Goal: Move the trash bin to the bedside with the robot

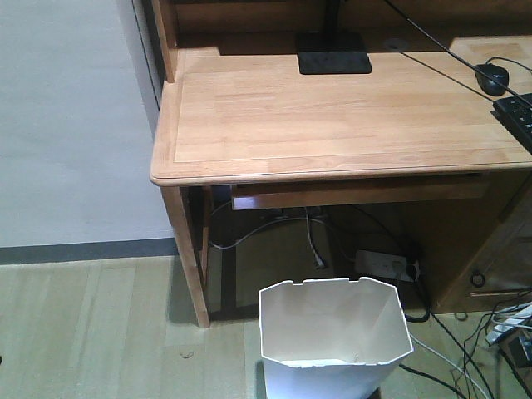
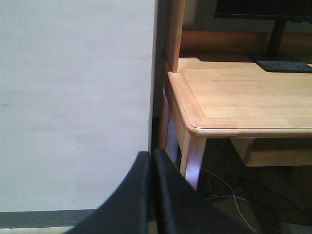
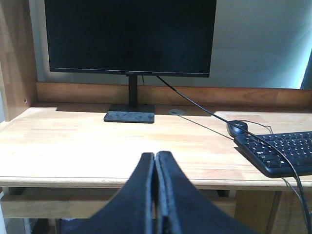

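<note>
The white trash bin (image 1: 332,337) stands on the floor at the bottom of the front view, just in front of the wooden desk (image 1: 332,125), its cream inside showing and nothing in it. No bed or bedside is in view. My left gripper (image 2: 151,155) is shut with nothing in it, facing the white wall (image 2: 73,97) and the desk's left corner (image 2: 195,127). Also shut and holding nothing, my right gripper (image 3: 154,156) hangs before the desk's front edge (image 3: 73,181). Neither gripper shows in the front view, and the bin is outside both wrist views.
On the desk stand a black monitor (image 3: 129,36) on its base (image 1: 334,56), a mouse (image 1: 492,79) and a keyboard (image 3: 278,152). Under the desk lie cables and a power strip (image 1: 382,264). The desk leg (image 1: 191,266) stands left of the bin.
</note>
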Controlling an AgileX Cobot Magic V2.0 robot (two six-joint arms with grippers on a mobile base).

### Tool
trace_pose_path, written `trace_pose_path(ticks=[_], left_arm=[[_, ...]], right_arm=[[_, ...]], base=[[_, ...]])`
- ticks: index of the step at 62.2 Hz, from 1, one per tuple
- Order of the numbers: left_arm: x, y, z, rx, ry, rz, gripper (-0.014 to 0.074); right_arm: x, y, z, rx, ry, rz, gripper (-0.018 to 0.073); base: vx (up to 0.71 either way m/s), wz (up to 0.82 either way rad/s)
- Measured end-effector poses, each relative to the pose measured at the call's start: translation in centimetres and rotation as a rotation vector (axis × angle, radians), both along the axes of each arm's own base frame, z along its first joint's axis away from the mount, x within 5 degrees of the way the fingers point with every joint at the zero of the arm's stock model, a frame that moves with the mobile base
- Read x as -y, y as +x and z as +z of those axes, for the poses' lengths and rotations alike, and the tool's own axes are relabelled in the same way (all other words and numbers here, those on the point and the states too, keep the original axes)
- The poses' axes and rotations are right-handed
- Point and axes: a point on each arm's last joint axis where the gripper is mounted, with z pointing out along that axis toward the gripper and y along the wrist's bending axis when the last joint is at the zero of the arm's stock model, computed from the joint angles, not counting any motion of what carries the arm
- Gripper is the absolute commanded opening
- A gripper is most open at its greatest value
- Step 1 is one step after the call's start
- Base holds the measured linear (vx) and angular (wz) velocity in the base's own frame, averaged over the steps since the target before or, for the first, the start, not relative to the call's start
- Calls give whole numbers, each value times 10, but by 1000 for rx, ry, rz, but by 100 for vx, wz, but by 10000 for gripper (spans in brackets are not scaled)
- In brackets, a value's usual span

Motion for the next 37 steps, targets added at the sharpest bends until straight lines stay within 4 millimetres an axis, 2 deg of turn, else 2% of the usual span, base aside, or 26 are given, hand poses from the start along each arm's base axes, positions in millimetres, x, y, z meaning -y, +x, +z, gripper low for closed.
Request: trace_pose_path(ticks=[16,37], left_arm=[[0,0,0,0,0,0,-6],[0,0,0,0,0,0,-6]], right_arm=[[0,0,5,52,-22,1,-9],[-1,-2,21,184,-24,4,-9]], base=[[0,0],[0,0]])
